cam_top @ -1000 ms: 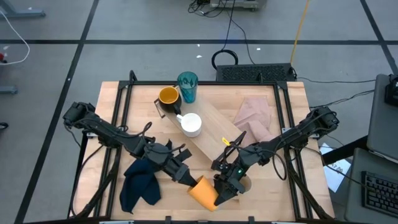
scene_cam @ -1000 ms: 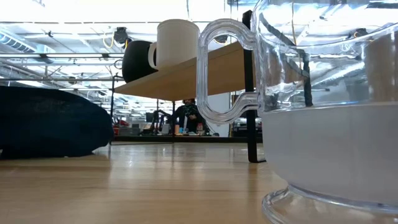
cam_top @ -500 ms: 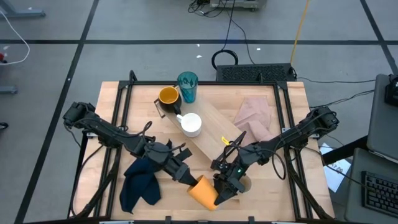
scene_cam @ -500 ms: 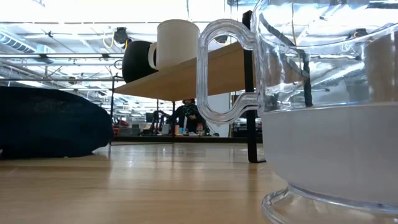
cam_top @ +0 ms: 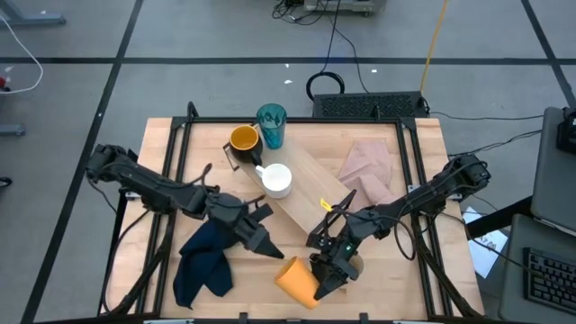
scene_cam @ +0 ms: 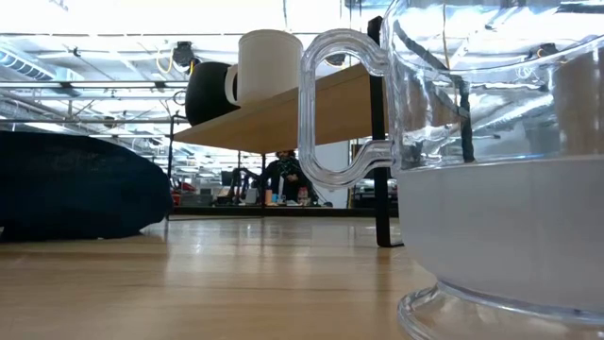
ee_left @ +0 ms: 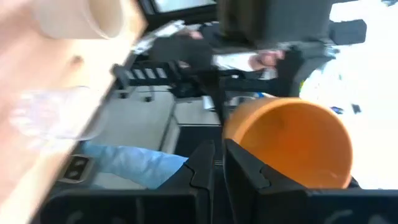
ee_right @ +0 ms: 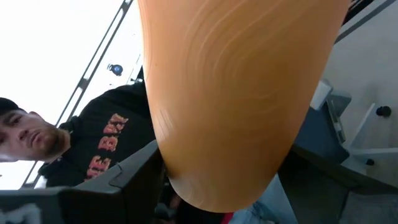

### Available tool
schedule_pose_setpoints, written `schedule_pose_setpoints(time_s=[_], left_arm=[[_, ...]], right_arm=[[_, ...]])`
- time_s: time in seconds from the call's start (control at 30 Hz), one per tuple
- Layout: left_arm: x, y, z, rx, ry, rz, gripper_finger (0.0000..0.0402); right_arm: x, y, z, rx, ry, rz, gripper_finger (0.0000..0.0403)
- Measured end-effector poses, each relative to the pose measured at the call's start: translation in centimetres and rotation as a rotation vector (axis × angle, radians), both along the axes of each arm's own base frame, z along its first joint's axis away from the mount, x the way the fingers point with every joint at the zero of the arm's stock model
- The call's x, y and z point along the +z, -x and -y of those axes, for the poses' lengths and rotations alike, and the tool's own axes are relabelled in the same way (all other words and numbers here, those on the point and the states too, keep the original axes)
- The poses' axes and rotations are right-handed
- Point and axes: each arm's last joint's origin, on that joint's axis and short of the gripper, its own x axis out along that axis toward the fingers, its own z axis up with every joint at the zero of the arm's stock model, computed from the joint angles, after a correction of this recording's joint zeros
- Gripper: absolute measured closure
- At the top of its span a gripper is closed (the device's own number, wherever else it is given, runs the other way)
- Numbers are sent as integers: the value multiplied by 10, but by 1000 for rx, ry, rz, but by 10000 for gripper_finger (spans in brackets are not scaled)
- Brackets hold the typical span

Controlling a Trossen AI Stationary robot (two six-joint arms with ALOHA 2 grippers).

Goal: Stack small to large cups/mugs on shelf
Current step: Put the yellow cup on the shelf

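The small orange cup [cam_top: 295, 280] is above the table's near middle, on its side, mouth toward my left gripper [cam_top: 273, 252]. My right gripper [cam_top: 322, 283] is shut on it from the right. My left gripper, shut, stands a short way off the cup's mouth [ee_left: 289, 140] and touches nothing. The shelf [cam_top: 310, 196] lies diagonally across the table's middle; on it stand the white mug [cam_top: 276, 178] and the black mug with a yellow-orange inside [cam_top: 243, 139]. The teal tumbler [cam_top: 271, 124] stands at the shelf's far end. The clear mug [scene_cam: 472, 170] and the beige-grey cup [ee_left: 87, 18] stand under my right arm. My right gripper holds the small orange cup by its base end [ee_right: 211, 186], pinched between the two fingers, one finger [ee_right: 127, 169] showing along its wall. It comes at the cup from the table's right. The cup hangs tilted with its mouth toward the left, clear of the table.
A dark blue cloth [cam_top: 202, 265] lies heaped at the near left, close behind my left gripper. A pinkish-beige cloth [cam_top: 364, 171] lies at the far right. A black frame [cam_top: 171, 180] runs along the table's sides. A person in a black shirt [ee_right: 106, 143] stands beyond the table.
My left gripper has drawn back from the orange cup's mouth toward the table's far left, and a gap now shows between them. The cup has stayed in my right gripper, almost where it was.
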Motion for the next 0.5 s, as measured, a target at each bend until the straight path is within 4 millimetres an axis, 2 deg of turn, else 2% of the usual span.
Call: schedule_pose_setpoints(time_s=[0.1,0.3,0.5], left_arm=[[4,8,-9,10,-37,-36,369],[22,40,-26,59,-132,-65,369],[50,78,-43,198,-185,8,369]], right_arm=[[0,0,0,9,2,2,133],[3,0,3,3,17,54,133],[16,0,21,-49,40,127,133]])
